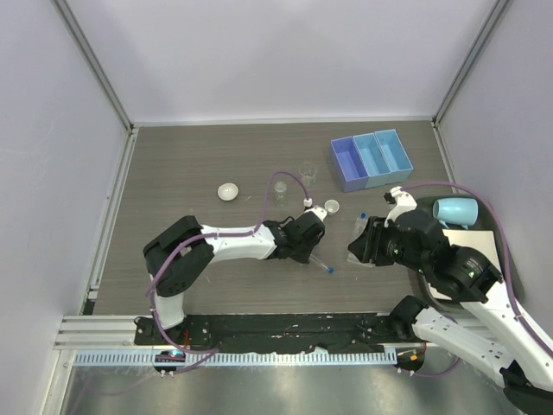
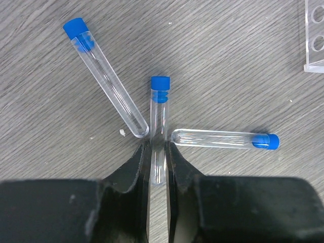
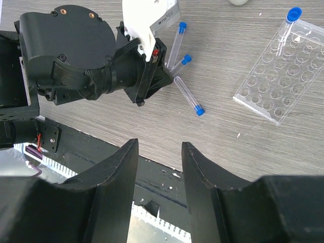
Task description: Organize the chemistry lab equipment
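Between the fingers (image 2: 132,169) of the left gripper (image 2: 158,154) sits the rounded end of the middle tube (image 2: 160,114), clamped from both sides with its blue cap pointing away. Whether it is off the wood yet, I cannot tell. Just beside it lie two more: the left tube (image 2: 104,76), fanning off at an angle, and the right tube (image 2: 223,138), lying crosswise. The right gripper (image 3: 157,162) hangs partly open with nothing between its fingers, near the clear tube rack (image 3: 281,76).

The job looks barely begun. One standing tube (image 3: 289,23) occupies a corner hole of the rack, and the other holes look empty. Three tubes are yet to be racked, counting the one being grasped. Two tiny beakers (image 1: 308,172) and two white dishes (image 1: 228,191) sit loose mid-table. The blue three-compartment tray (image 1: 371,160), far right, appears to hold nothing.

All this rests on a grey-brown wood-grain tabletop (image 1: 190,156). Pale walls (image 1: 285,52) with metal corner posts close it in on three sides. A pale blue mug (image 1: 455,210) lies at the right edge.
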`<state>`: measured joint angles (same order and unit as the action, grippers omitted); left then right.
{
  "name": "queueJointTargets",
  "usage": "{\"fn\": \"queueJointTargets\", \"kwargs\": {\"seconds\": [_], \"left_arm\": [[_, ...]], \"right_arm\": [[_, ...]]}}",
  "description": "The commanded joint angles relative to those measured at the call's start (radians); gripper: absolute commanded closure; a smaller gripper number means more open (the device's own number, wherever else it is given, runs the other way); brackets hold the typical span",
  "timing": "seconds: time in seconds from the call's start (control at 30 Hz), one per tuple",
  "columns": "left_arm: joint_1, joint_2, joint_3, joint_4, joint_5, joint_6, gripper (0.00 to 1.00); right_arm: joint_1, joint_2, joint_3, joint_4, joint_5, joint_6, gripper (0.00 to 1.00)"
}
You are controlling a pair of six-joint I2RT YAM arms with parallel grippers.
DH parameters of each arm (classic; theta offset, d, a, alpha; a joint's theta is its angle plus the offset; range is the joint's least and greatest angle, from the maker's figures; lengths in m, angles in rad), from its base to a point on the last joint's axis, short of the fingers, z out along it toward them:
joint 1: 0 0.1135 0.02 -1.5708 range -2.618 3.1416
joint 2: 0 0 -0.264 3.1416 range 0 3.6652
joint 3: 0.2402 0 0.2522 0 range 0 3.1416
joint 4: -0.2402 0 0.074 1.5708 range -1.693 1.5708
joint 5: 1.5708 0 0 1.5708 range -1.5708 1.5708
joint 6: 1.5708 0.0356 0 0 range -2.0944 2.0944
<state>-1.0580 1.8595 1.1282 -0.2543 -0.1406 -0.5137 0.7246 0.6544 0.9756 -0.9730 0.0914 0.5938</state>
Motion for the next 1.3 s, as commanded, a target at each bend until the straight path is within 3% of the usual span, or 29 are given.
{"fn": "queueJointTargets", "kwargs": {"seconds": [0.0,0.27,0.57,1.0,1.27], "left_arm": [[-0.030,0.107,-0.044,-0.315,-0.065,-0.019,1.00],[-0.036,-0.005,-0.024,-0.381,-0.083,0.003,1.00],[-0.036,-0.249,-0.033,-0.438,-0.060,0.043,1.00],[-0.036,-0.614,-0.192,-0.292,0.245,0.072,1.00],[-0.036,-0.750,-0.330,-0.063,0.484,0.052,1.00]], "right_arm": [[0.004,0.004,-0.011,0.051,-0.009,0.014,0.55],[0.004,0.030,-0.008,0.066,-0.012,0.001,0.55],[0.004,0.051,0.018,0.056,-0.061,-0.051,0.55],[0.004,0.028,-0.110,0.146,-0.392,-0.069,0.54],[0.004,0.050,-0.186,0.278,-0.640,-0.020,0.50]]}}
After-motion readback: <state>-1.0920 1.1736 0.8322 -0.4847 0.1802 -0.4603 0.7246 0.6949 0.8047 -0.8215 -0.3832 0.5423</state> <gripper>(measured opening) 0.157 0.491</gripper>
